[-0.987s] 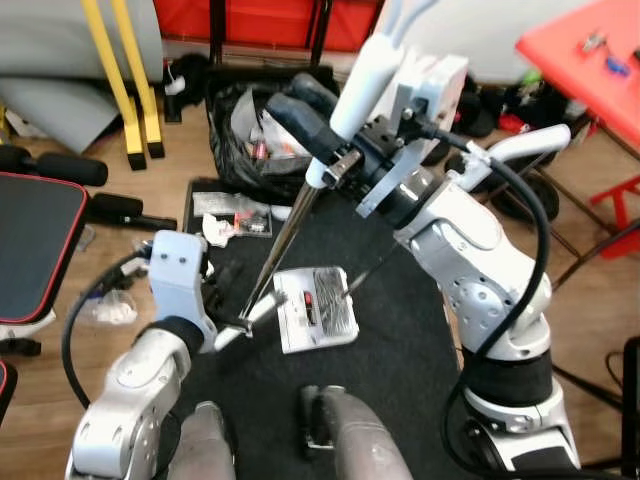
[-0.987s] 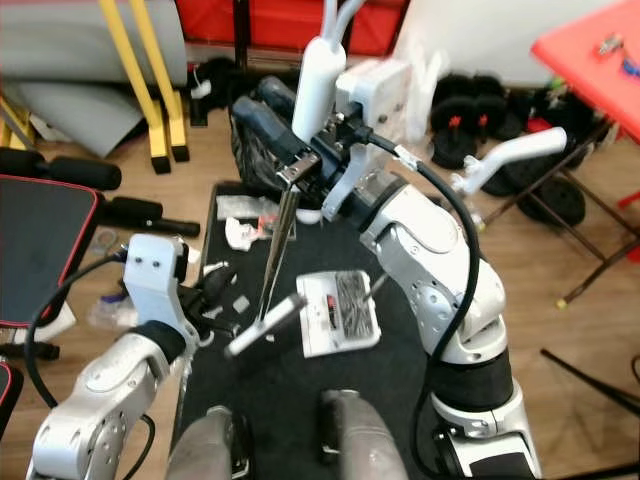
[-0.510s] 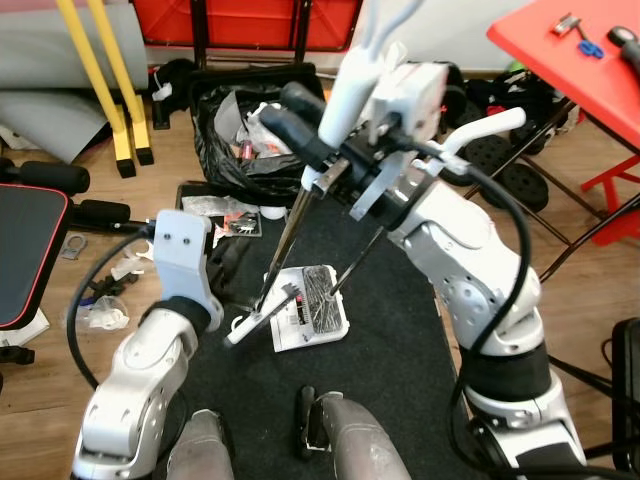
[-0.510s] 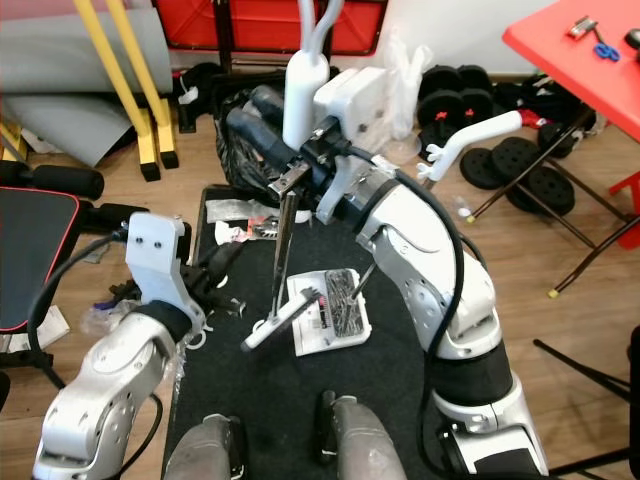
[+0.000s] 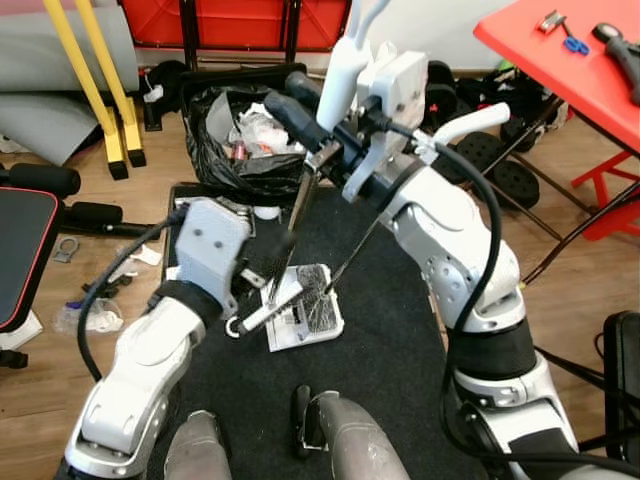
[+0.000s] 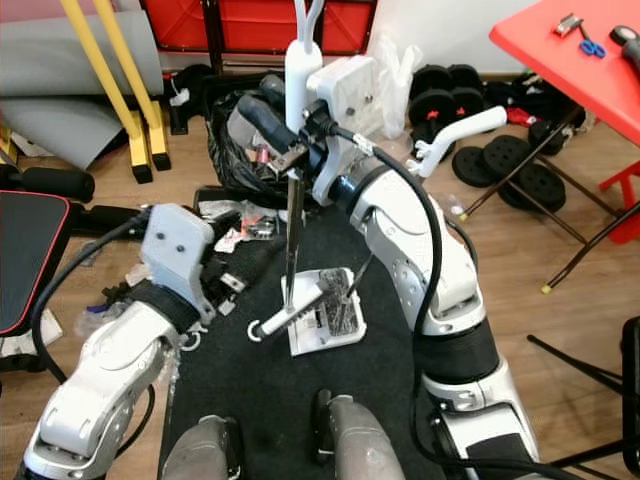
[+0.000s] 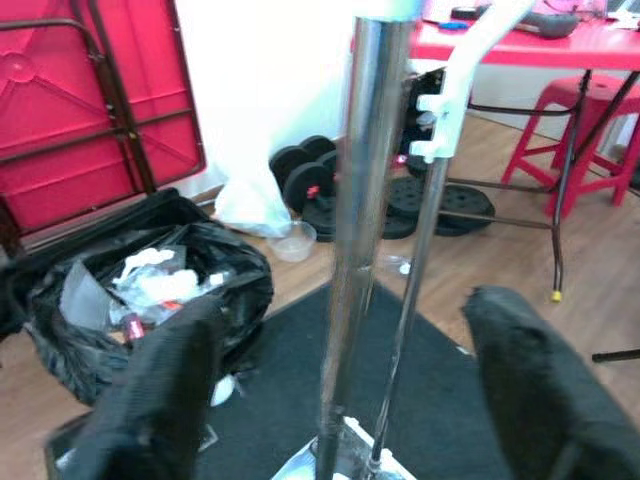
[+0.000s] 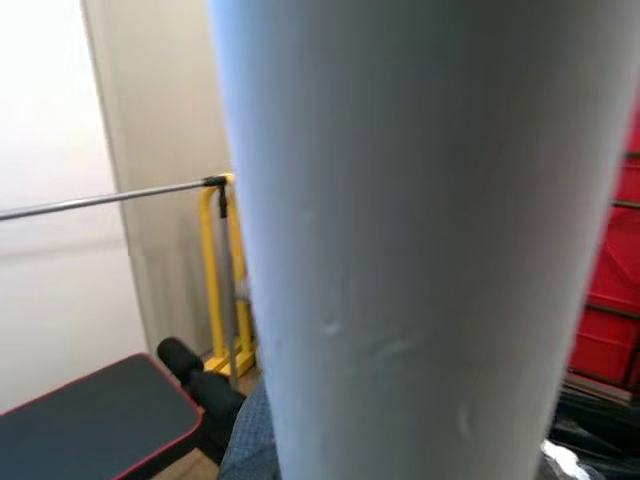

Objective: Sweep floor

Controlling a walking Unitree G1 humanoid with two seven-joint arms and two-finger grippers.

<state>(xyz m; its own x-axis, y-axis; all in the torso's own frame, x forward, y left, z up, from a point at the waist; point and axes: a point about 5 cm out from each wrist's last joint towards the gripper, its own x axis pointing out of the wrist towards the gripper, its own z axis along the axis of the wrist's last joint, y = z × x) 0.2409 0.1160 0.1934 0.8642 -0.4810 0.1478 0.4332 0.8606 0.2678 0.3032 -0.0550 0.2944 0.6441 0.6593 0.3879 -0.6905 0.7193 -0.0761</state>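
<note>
My left gripper (image 7: 340, 400) sits well above the black floor mat (image 5: 395, 340), fingers (image 7: 160, 390) spread apart either side of the silver metal broom pole (image 6: 292, 240). White dustpan (image 6: 325, 312) lies on the mat centre. Right gripper (image 6: 290, 115) up high, fingers clamped on the pole's white handle (image 6: 298, 75). Black rubbish bag (image 5: 235, 140) behind.

The broom pole (image 7: 358, 230) is shiny bare metal, its grip (image 6: 302, 70) smooth white plastic. Center frame, a matt black mat (image 5: 390, 340) lies on glossy wood floor (image 5: 590, 270).

2 silver arms (image 5: 455, 240), black cables (image 5: 105, 290), black-fingered grippers (image 7: 170, 390)
</note>
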